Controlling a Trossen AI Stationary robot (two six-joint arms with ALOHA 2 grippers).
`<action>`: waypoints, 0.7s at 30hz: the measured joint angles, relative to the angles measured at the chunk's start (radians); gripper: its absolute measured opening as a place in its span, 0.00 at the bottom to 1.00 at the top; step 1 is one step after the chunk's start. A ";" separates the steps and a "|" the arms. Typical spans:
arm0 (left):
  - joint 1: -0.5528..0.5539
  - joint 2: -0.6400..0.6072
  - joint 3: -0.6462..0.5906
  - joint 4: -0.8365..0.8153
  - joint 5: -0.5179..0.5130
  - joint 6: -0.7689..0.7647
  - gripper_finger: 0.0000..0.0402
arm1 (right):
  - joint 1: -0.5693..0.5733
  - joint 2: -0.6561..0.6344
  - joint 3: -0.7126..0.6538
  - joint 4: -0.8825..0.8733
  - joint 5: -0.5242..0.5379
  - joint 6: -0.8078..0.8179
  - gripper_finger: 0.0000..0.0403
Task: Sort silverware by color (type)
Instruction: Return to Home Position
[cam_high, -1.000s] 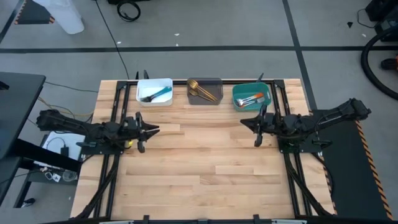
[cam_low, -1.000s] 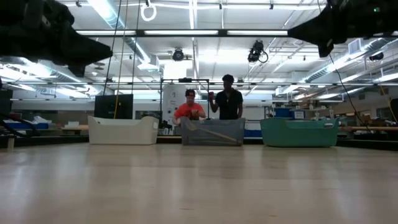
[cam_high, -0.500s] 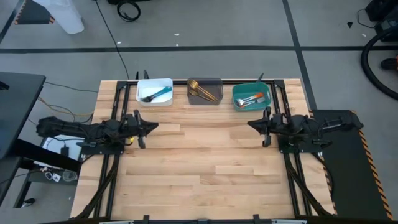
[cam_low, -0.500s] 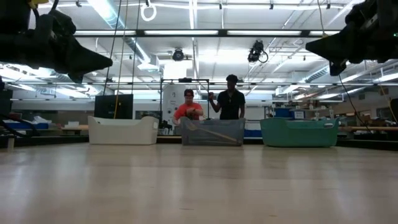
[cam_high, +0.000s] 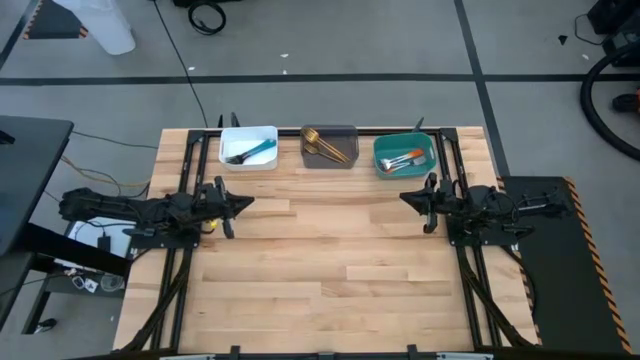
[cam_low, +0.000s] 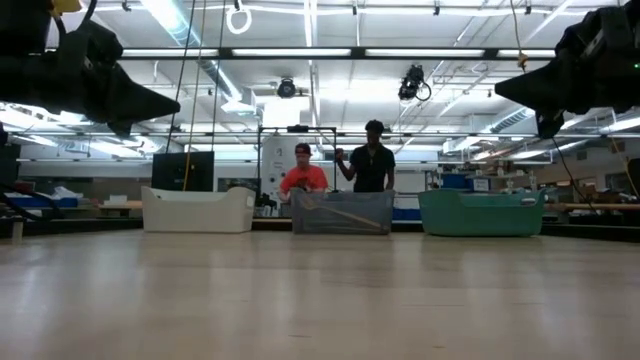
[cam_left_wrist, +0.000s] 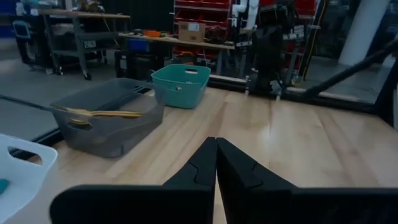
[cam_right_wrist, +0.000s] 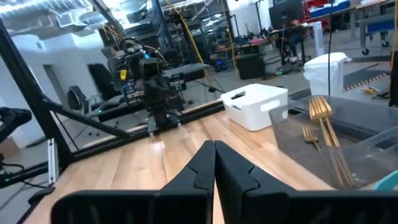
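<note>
High view showed the silverware sorted by type: gold pieces (cam_high: 325, 146) in the grey bin (cam_high: 349, 130), blue-handled forks (cam_high: 250, 152) left of it, orange-handled forks (cam_high: 402, 158) right. The left gripper (cam_high: 245, 204) and right gripper (cam_high: 408, 199), fingers together and empty, flanked that bin, seemingly parked because nothing lay loose.

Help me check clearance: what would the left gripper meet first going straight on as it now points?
Likely the right gripper, which faces the left gripper across the table; nothing stands between, though height is uncertain.
</note>
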 joint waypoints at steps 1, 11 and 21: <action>0.000 0.000 0.000 -0.002 0.000 0.017 0.05 | 0.000 0.000 0.000 0.000 -0.001 0.002 0.04; 0.000 0.000 0.000 0.000 0.000 0.061 0.05 | 0.000 0.000 0.000 0.000 -0.001 -0.039 0.04; 0.000 0.000 -0.001 0.000 0.000 0.059 0.05 | 0.000 0.000 0.000 0.000 -0.002 -0.039 0.04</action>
